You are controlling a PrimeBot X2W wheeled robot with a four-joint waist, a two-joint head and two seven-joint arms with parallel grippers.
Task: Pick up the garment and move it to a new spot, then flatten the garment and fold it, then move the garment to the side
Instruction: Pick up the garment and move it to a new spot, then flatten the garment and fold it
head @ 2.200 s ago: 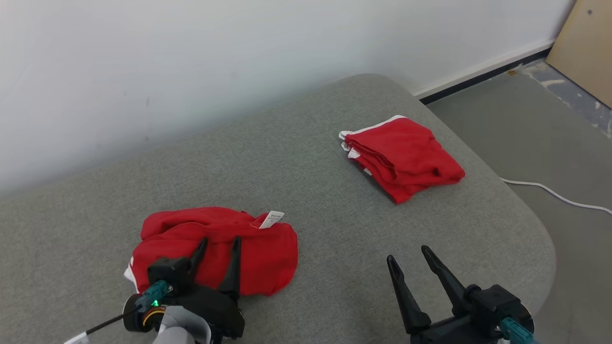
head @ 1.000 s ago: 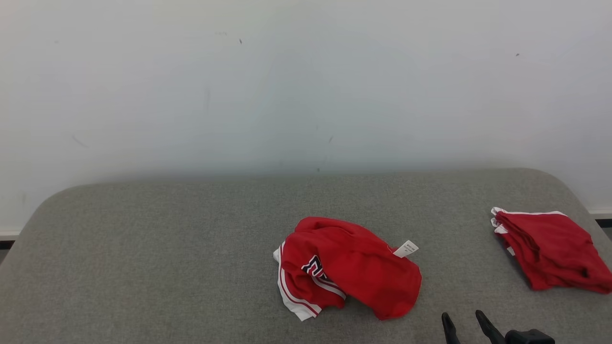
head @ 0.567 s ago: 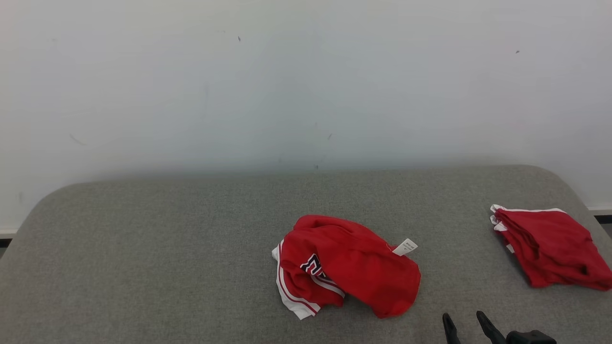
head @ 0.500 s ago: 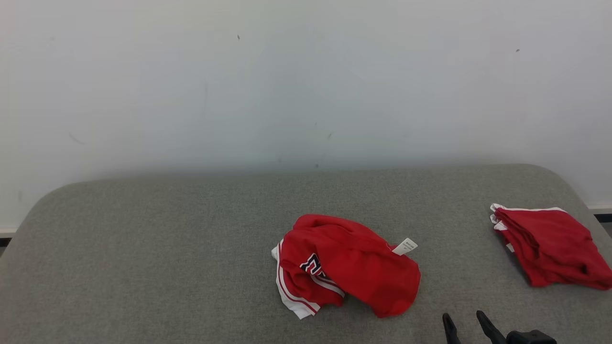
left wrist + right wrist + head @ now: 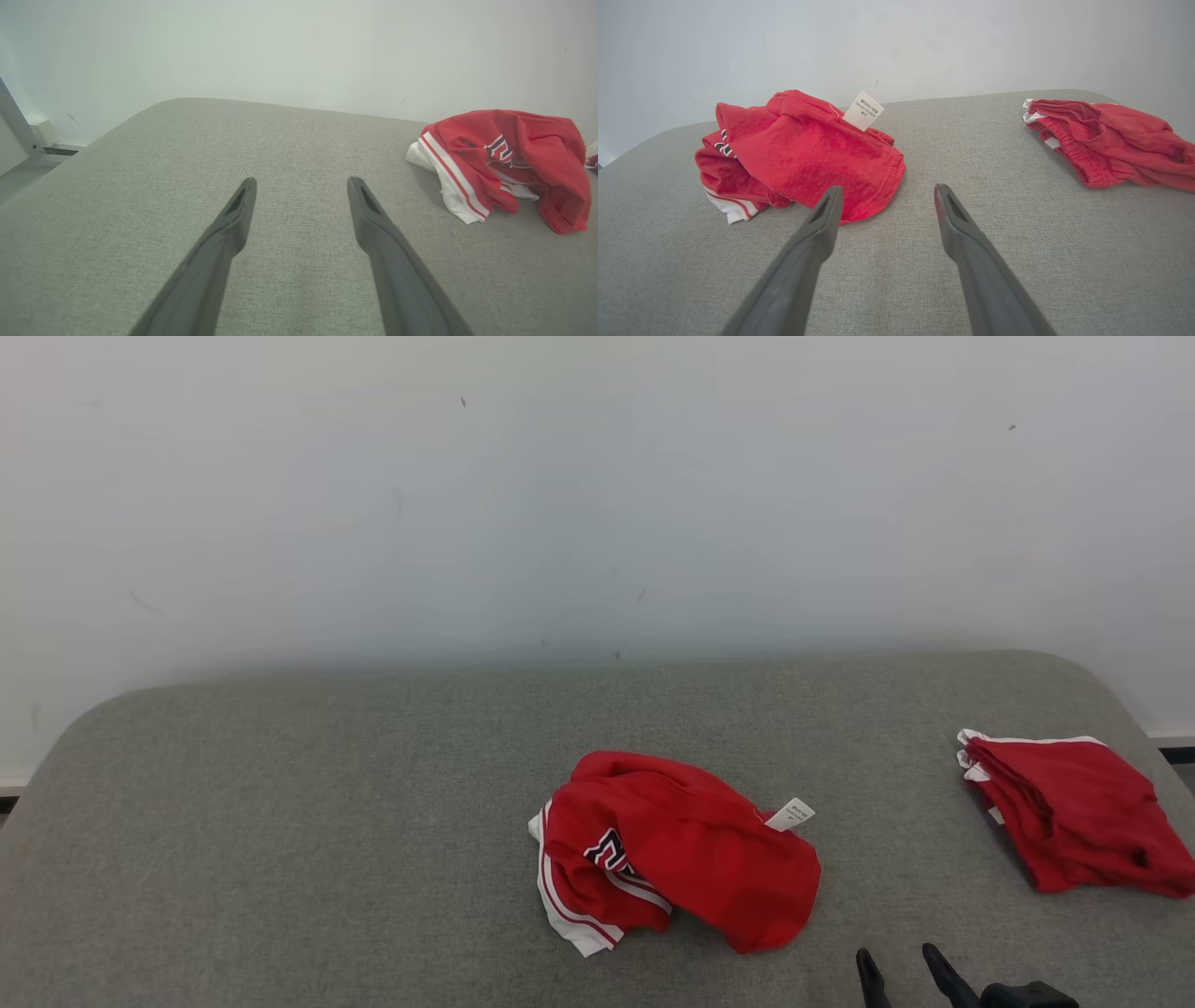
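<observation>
I'm judging the garment (image 5: 677,854) soft and limp, aiming for the hem near its tag (image 5: 863,110); left gripper (image 5: 301,184) and right gripper (image 5: 883,193) are hanging empty, jaws apart.

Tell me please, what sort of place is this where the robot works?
Probably a plain indoor room set up for folding clothes. A grey fabric-covered surface with rounded corners stands before a bare white wall, with a crumpled red garment and a folded red garment on it.

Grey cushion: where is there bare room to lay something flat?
The left half of the cushion, from its edge to the crumpled garment, is bare. So is the strip between that and the folded garment. The right end is crowded.
</observation>
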